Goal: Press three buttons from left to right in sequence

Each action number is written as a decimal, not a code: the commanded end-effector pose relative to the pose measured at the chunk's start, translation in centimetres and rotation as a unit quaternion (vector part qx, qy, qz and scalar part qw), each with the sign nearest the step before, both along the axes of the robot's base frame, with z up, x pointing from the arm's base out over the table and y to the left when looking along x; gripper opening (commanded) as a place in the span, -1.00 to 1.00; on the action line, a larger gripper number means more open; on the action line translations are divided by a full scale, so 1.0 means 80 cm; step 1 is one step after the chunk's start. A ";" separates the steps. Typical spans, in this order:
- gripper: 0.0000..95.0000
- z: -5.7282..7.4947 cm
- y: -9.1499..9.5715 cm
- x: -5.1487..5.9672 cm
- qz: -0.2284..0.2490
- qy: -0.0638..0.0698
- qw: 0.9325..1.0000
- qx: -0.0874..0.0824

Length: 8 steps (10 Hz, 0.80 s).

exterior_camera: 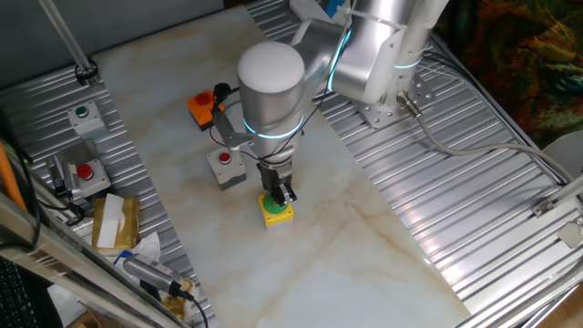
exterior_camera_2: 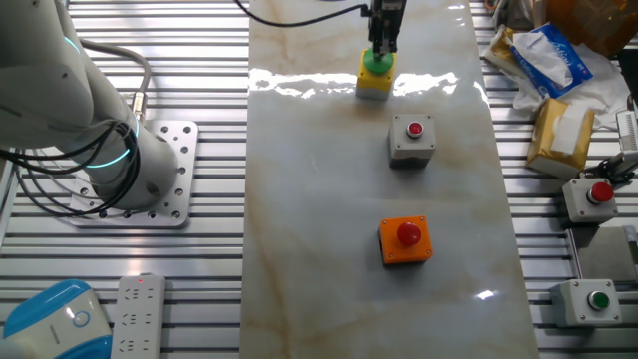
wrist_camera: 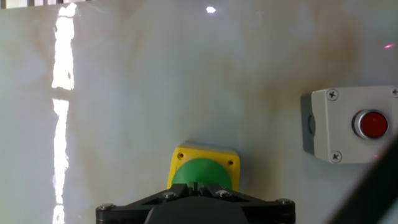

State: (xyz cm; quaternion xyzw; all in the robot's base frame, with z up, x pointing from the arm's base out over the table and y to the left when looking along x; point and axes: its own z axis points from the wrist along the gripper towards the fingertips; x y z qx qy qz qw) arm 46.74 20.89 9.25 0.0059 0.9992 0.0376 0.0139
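Three button boxes stand in a row on the marble tabletop (exterior_camera_2: 309, 199). The orange box with a red button (exterior_camera_2: 405, 240) is partly behind the arm in one fixed view (exterior_camera: 202, 107). The grey box with a red button (exterior_camera_2: 412, 139) is in the middle (exterior_camera: 224, 165) and shows at the right of the hand view (wrist_camera: 348, 124). The yellow box with a large green button (exterior_camera_2: 375, 82) (exterior_camera: 278, 215) lies right under my gripper (exterior_camera: 282, 196). In the hand view the fingertips are closed together just above the green button (wrist_camera: 202, 171). My gripper (wrist_camera: 202, 185) (exterior_camera_2: 382, 48) holds nothing.
Off the marble, on the ribbed metal, stand a pale grey box with a small green button (exterior_camera_2: 595, 300) and a grey red-button box with cables (exterior_camera_2: 596, 195). A brown packet (exterior_camera_2: 563, 135) and bags lie near them. The arm's base (exterior_camera_2: 150, 179) and a power strip (exterior_camera_2: 140, 314) are on the opposite side.
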 end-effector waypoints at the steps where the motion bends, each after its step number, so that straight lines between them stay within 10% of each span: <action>1: -1.00 0.000 0.000 -0.001 -0.001 0.001 1.000 -0.003; 8: -1.00 0.032 0.006 -0.012 -0.008 0.001 1.000 -0.001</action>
